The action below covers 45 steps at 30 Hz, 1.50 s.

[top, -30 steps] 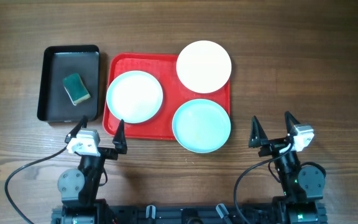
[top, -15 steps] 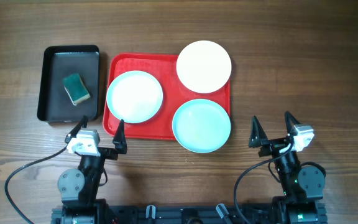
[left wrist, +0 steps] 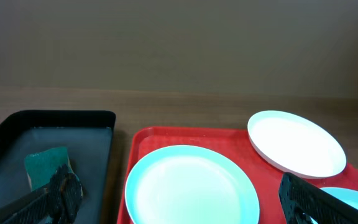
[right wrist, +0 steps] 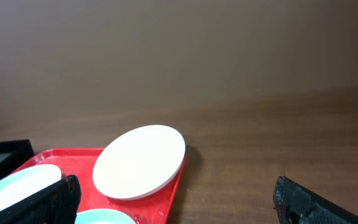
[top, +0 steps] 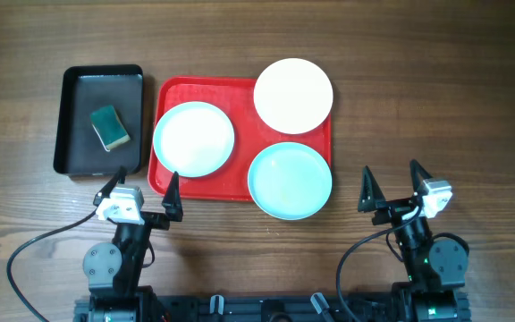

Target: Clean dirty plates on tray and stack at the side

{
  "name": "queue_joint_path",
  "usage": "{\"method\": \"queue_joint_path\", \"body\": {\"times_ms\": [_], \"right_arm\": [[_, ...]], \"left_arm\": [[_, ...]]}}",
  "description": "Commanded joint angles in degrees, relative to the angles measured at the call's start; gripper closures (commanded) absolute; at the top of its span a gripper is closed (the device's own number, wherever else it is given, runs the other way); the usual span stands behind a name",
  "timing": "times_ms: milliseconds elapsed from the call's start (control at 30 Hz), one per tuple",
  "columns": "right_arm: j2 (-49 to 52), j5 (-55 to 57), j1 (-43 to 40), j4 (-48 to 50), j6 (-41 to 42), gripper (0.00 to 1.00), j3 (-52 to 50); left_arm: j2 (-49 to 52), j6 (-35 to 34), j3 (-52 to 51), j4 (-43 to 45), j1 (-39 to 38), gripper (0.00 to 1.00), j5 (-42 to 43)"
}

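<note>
The red tray point(top: 177, 92) lies mid-table and holds three plates. The white plate with a bluish rim point(top: 194, 139) is on its left, the cream-white plate point(top: 293, 96) rests on its far right corner, and the pale aqua plate point(top: 290, 181) overhangs its near right corner. My left gripper point(top: 141, 189) is open and empty just in front of the tray's near left edge. My right gripper point(top: 391, 185) is open and empty to the right of the aqua plate. In the left wrist view the bluish-rimmed plate point(left wrist: 191, 185) lies between the fingers; the right wrist view shows the cream plate point(right wrist: 139, 162).
A black rectangular tray point(top: 80, 143) stands left of the red tray with a green sponge point(top: 110, 127) in it; the sponge also shows in the left wrist view point(left wrist: 46, 167). Bare wooden table point(top: 436, 98) lies to the right of the red tray.
</note>
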Motion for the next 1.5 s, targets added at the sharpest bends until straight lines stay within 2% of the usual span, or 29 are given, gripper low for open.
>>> {"method": "queue_joint_path", "body": {"times_ms": [0,133,300,433,733,1000,1133,1300,1400,1467], "right_arm": [[-0.2,-2.4,-0.2,1.3,-0.7,0.0,0.5],[-0.2,-4.3,-0.2,1.2,0.9,0.0,3.7],[3.3,-5.7,-0.2,-0.4,1.1,0.0,10.0],[10.6,-8.0,-0.2,-2.6,0.5,0.0,17.0],[31.9,-16.8,-0.2,-5.3,0.5,0.0,35.6],[46.1,-20.3,-0.2,-20.0,-4.0,0.0,51.8],[52.3,-20.3,-0.2,-28.3,-4.4,0.0,59.8],[60.2,-22.2,-0.2,-40.4,-12.0,0.0,69.7],[64.4,-22.2,-0.2,-47.7,-15.0,0.0,75.2],[66.0,-22.2,-0.2,-49.0,-15.5,0.0,76.5]], "left_arm": [[0.0,-3.3,-0.3,0.4,-0.3,0.0,-0.5],[0.1,-9.0,2.1,-0.4,-0.3,0.0,-0.6],[2.2,-9.2,8.2,-1.4,-0.3,0.0,-1.0],[7.6,-9.2,15.9,-5.9,-0.3,0.0,-1.0],[26.7,-9.1,39.0,-23.3,-0.3,0.0,-1.0],[45.4,-8.7,60.3,-40.6,-0.3,0.0,-1.3],[56.1,-8.7,71.7,-52.5,-0.3,0.0,-5.6],[68.9,-8.7,85.0,-67.3,-0.3,0.0,-6.3],[73.7,-8.7,87.8,-72.3,-0.3,0.0,-5.6],[75.5,-8.7,87.7,-73.2,-0.3,0.0,-5.6]]}}
